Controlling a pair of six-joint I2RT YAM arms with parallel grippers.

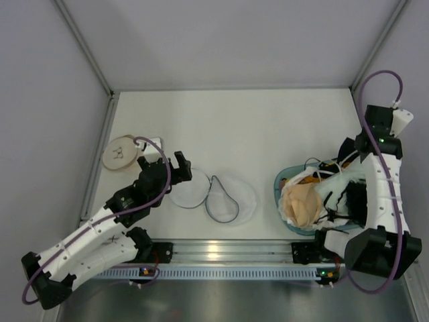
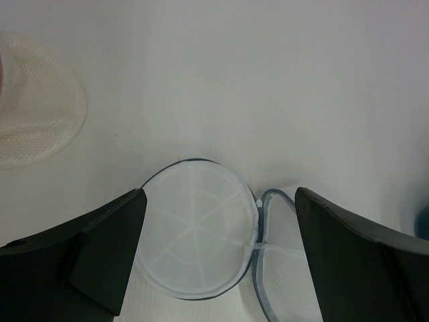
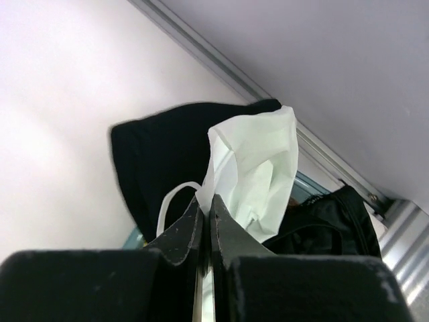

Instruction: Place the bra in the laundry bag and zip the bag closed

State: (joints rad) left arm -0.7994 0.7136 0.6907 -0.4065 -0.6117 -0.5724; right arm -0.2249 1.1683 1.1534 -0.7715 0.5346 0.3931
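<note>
Left arm [image 1: 87,245]: white shells, black joints, small dark screw dots.
Right arm [image 1: 383,181]: same white-and-black build.
Cables [image 1: 383,72]: purple, looping (one per arm).
Pincer fingers [image 2: 100,248]: matte black, wedge-shaped.
Bases [image 1: 151,251]: black, tiny lit indicators.

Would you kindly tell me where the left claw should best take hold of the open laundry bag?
Probably the dark wire rim of the laundry bag, from straight above with the left claw: both mesh halves lie flat, so only the rim offers an edge.
</note>
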